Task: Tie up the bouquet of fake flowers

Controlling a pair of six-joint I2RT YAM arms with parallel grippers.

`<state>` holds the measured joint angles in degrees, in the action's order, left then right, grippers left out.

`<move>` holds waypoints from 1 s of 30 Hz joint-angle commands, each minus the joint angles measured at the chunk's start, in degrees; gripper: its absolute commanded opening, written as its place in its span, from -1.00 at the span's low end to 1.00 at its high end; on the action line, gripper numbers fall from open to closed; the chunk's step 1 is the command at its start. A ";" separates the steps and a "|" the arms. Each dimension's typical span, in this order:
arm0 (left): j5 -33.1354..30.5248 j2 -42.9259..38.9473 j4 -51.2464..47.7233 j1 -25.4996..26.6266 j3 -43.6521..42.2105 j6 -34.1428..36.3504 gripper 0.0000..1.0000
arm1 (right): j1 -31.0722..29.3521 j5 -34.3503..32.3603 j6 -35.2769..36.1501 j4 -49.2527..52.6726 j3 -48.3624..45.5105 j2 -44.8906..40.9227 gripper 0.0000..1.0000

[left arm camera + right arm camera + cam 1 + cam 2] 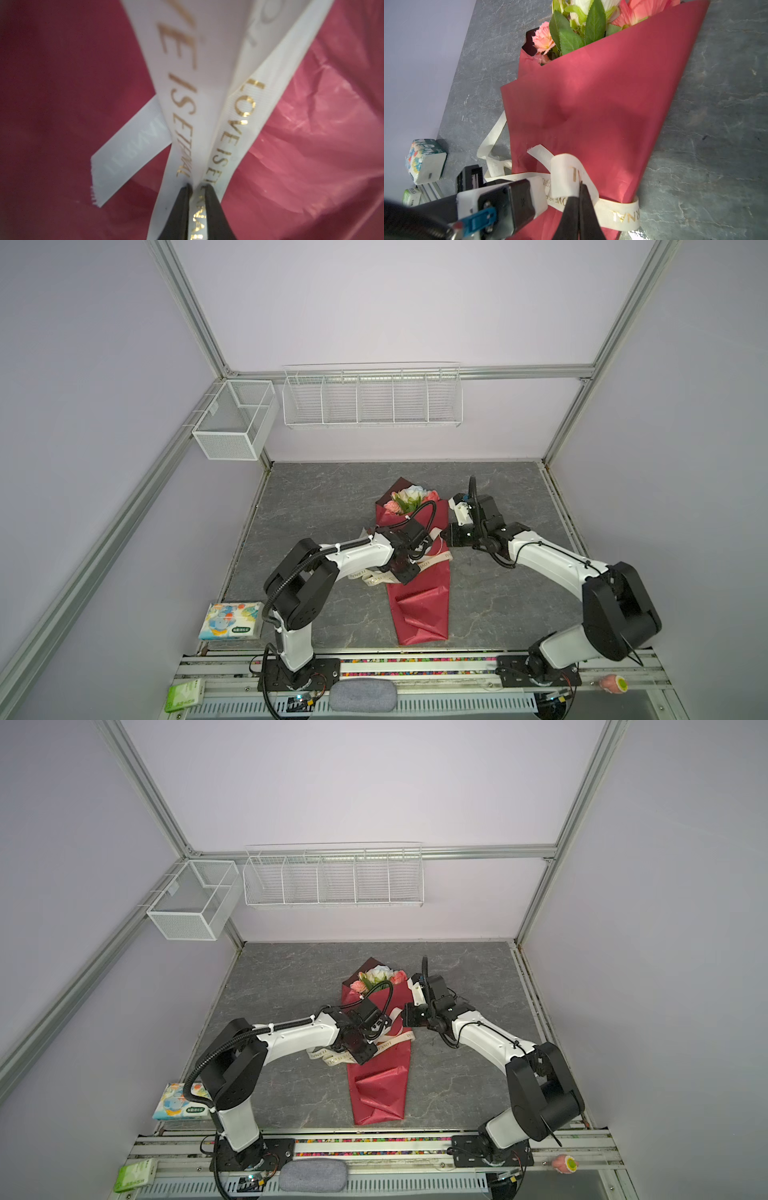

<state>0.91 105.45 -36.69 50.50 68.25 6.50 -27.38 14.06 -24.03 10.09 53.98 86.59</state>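
A bouquet of fake flowers lies flat in the middle of a grey stone-patterned table, seen from above in both top views. It is wrapped in a cone of shiny red paper. The pink, cream and white blooms with green leaves point toward the back wall, and the narrow folded end points toward the robot's bases.

A cream ribbon with gold lettering crosses the wrap about halfway along. Loose lengths trail onto the table on the left side of the bouquet.

Two arms reach in from either side and meet over that crossing. Close up from the left wrist, the left gripper has its two black jaws closed on the ribbon – a strip printed "LOVE IS ETERNAL" runs between them. Two bands fan out from the pinch over the red paper, and a frayed ribbon end lies flat beside them.

From the right wrist, the right gripper has its jaws pressed together, with a raised loop of ribbon pinched at the tips, above the narrow part of the bouquet. The ribbon also wraps around the edge of the wrap there.

A colourful tissue pack sits at the table's near left corner – well apart from the bouquet.
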 commanded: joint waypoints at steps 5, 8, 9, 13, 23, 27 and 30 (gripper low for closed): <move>-1.50 -4.29 2.17 0.49 -0.73 -0.18 -1.00 | 0.59 1.86 -0.58 0.22 -0.64 1.46 -0.87; -2.41 -7.41 2.87 0.53 -1.34 -1.01 -1.00 | 0.66 4.58 -0.49 -0.74 -0.34 1.81 -0.88; -2.78 -8.35 3.22 0.55 -1.81 -1.26 -1.00 | 0.67 5.23 -0.36 -0.78 -0.14 1.98 -0.87; -2.79 -10.79 4.33 0.49 -3.51 -1.72 -0.82 | 0.75 4.88 -0.06 0.33 0.73 2.61 -0.87; -1.50 -6.21 3.15 0.52 -2.87 -1.22 -0.46 | 0.84 5.07 0.37 0.89 1.07 2.36 -0.87; -1.58 -6.92 4.65 0.49 -4.22 -0.58 -0.15 | 1.00 4.71 0.74 1.42 1.04 2.37 -0.88; -1.72 -5.85 3.12 0.50 -3.55 0.73 -0.12 | 0.99 4.78 0.74 1.35 1.07 2.70 -0.88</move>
<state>-1.04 98.70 -32.97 50.76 64.69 5.43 -26.70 18.09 -23.99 10.61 54.06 88.82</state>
